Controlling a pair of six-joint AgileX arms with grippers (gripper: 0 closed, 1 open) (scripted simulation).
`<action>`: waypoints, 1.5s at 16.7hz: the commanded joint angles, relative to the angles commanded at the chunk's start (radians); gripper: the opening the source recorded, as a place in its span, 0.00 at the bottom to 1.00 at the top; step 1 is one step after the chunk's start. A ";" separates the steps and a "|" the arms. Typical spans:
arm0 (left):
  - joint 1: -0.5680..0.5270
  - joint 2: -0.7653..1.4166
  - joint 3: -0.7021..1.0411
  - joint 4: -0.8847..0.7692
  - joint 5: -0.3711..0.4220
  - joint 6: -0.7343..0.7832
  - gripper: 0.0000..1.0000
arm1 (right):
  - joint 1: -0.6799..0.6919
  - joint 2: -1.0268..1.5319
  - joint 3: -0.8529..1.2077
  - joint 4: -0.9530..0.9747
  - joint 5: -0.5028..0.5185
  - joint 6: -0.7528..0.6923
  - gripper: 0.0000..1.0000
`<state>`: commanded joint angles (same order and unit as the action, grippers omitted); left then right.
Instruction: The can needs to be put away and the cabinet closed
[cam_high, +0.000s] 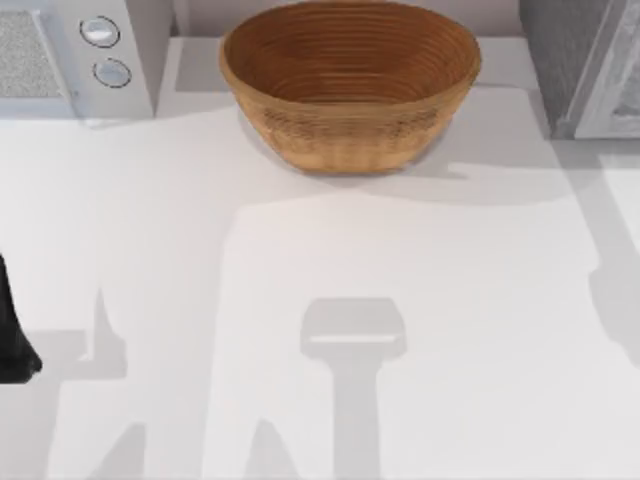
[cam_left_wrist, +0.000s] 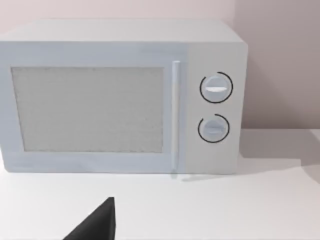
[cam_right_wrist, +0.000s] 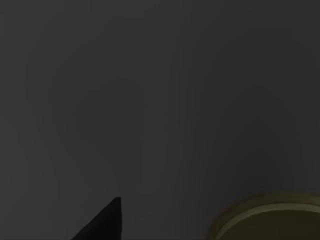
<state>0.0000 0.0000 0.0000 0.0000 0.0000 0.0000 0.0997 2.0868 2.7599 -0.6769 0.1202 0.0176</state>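
- Down at the near left edge of the white bench (cam_high: 300, 300), a dark piece of my left arm (cam_high: 12, 330) pokes in from the side, parked low; I can't tell whether its claw is apart or together.
- From the left wrist camera, one black fingertip (cam_left_wrist: 97, 222) of the left claw juts over the bench, aimed toward the microwave (cam_left_wrist: 120, 97) with bare bench between them.
- The right wrist camera is dark: one black fingertip (cam_right_wrist: 102, 222) against a grey surface, and near it a curved dull gold rim, the lid of the can (cam_right_wrist: 270, 220). Right claw's state: cannot tell, and I can't say whether it touches the can.
- One wicker basket (cam_high: 350, 80) stands at the far middle of the bench, upright, mouth up.
- One microwave at the far left corner, door shut, with two round dials (cam_left_wrist: 216, 88) stacked one above the other beside the door handle.
- One grey cabinet (cam_high: 590, 65) at the far right corner, well apart from the basket.
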 joint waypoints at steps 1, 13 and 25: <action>0.000 0.000 0.000 0.000 0.000 0.000 1.00 | 0.000 0.000 0.000 0.000 0.000 0.000 1.00; 0.000 0.000 0.000 0.000 0.000 0.000 1.00 | -0.025 -0.691 -0.795 0.286 -0.098 -0.049 1.00; 0.000 0.000 0.000 0.000 0.000 0.000 1.00 | -0.082 -1.794 -2.375 0.617 -0.140 -0.044 1.00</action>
<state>0.0000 0.0000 0.0000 0.0000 0.0000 0.0000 0.0172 0.2927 0.3845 -0.0594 -0.0195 -0.0261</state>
